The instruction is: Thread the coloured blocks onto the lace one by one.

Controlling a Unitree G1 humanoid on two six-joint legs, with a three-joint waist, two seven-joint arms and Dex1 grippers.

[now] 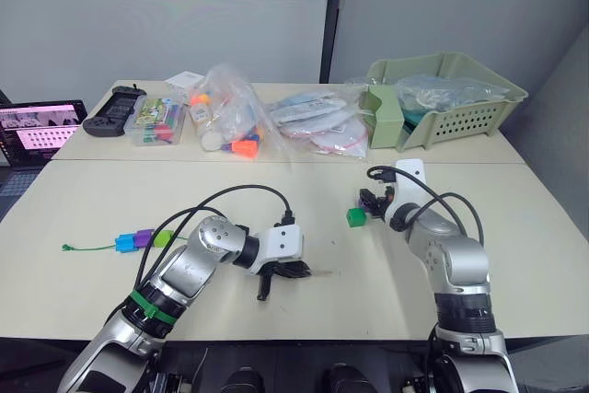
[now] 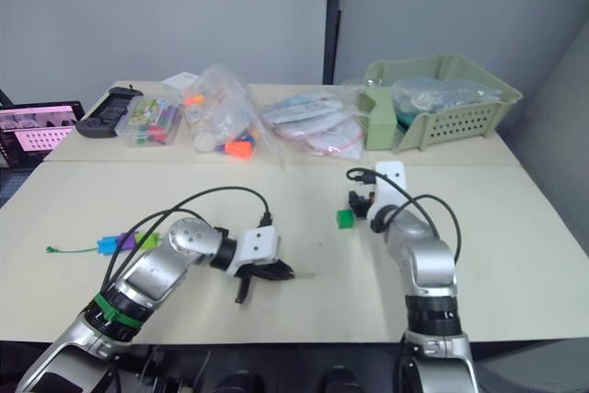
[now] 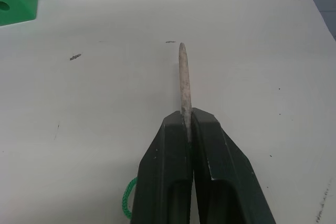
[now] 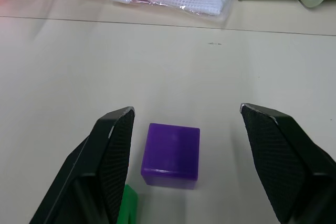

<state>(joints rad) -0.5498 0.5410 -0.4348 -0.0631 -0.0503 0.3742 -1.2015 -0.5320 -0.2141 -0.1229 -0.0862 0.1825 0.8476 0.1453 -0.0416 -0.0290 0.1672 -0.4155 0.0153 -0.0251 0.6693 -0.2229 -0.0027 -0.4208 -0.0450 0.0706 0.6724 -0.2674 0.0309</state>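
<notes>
Three coloured blocks, bright blue, purple and lime green, sit threaded in a row on the lace near the table's left edge. We note the lace's stiff tip clamped between the left gripper's closed fingers, pointing out just above the tabletop. A dark green block lies near the table's centre, just beside the right gripper. We see that gripper spread wide, empty, with a second purple block on the table between its fingers, touching neither. Behind, we observe plastic bags, a green basket and a laptop.
</notes>
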